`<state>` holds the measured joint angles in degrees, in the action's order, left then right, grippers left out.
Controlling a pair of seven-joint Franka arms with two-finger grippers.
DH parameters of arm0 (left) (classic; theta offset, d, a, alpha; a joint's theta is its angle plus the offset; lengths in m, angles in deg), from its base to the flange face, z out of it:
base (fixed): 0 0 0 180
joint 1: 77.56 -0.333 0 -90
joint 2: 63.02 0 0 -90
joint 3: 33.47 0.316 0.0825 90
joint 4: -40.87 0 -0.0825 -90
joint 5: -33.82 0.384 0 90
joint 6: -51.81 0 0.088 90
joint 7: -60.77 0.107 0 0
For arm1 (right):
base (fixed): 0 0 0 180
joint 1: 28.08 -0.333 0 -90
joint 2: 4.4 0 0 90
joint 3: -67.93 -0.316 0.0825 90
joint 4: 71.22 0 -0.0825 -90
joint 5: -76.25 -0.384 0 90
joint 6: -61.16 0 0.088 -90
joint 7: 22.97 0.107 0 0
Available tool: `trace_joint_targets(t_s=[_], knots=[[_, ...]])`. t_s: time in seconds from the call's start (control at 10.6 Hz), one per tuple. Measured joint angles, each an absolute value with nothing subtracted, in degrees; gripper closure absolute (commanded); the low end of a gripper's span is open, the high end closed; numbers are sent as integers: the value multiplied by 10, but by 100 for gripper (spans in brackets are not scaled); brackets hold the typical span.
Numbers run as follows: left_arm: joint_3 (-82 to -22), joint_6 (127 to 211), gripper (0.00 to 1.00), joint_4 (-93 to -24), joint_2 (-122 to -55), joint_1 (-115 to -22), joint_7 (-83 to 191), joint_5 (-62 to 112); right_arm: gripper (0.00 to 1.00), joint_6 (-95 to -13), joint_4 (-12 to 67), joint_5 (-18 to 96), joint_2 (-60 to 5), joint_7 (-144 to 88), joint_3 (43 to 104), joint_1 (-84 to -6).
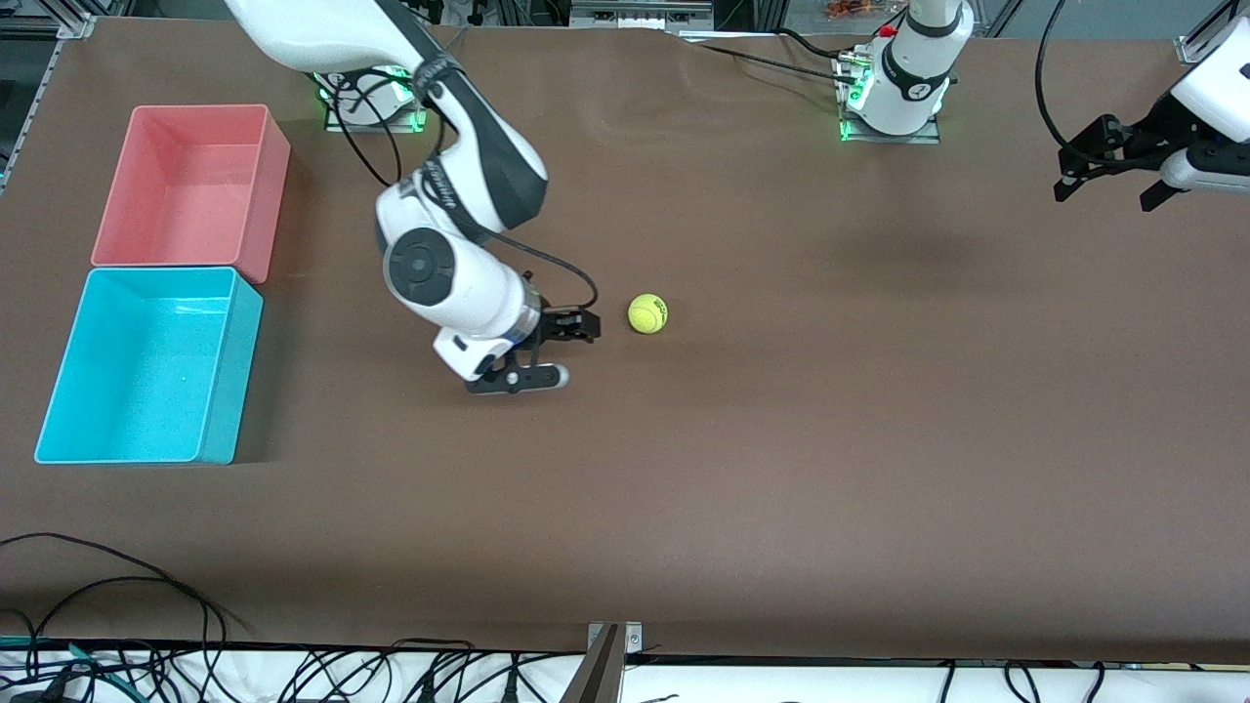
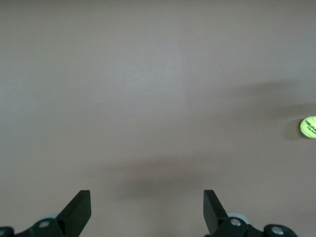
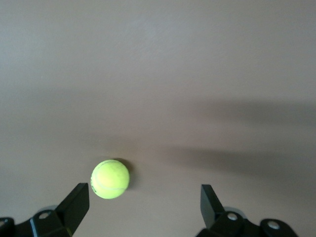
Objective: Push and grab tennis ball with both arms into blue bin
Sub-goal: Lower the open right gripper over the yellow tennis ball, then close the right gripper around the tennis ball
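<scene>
My table [image 1: 781,469] is one wide brown sheet, matte and slightly rippled near the bases, with loose black cables [image 1: 117,605] along the edge nearest the front camera.

My arms are smooth white shells with dark grey joint bands. My right arm [image 1: 459,195] comes down from its base and folds at the elbow, wrist tipped sideways, and my right gripper [image 1: 571,350] sits well above the tabletop near the table's middle. Its two black fingers are spread wide and hold nothing. My left arm [image 1: 1211,88] waits at its own end of the table, with my left gripper [image 1: 1104,181] up in the air over bare brown surface, jaws likewise wide apart and empty.

Two rectangular thin-walled plastic tubs stand touching at the right arm's end. The pink bin [image 1: 190,190] is farther from the front camera; the blue bin [image 1: 146,366], with a speckled floor, is nearer. Both hold nothing.

The ball [image 1: 646,313], small, round, fuzzy and yellow-green with a dark logo, rests on the table below my right gripper, toward the left arm's end. In the right wrist view the ball [image 3: 110,178] lies close to one fingertip [image 3: 76,197], between the two; they do not touch.
</scene>
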<state>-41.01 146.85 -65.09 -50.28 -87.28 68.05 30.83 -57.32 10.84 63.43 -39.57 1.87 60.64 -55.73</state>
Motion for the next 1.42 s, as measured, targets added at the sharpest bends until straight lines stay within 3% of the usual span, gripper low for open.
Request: trace_joint_targets(t_s=[0.38,0.76,1.04,1.42], knots=[[-410,1468,0,-649,-525,-887,680,308,0,-605,108,634,-426,103,607,-626],[-412,1468,0,-638,-528,-887,680,308,0,-687,108,635,-465,139,608,-669],[-418,1468,0,-631,-529,-887,680,308,0,-737,108,643,-506,153,610,-688],[-418,1468,0,-631,-530,-887,680,308,0,-744,108,686,-515,169,615,-697]])
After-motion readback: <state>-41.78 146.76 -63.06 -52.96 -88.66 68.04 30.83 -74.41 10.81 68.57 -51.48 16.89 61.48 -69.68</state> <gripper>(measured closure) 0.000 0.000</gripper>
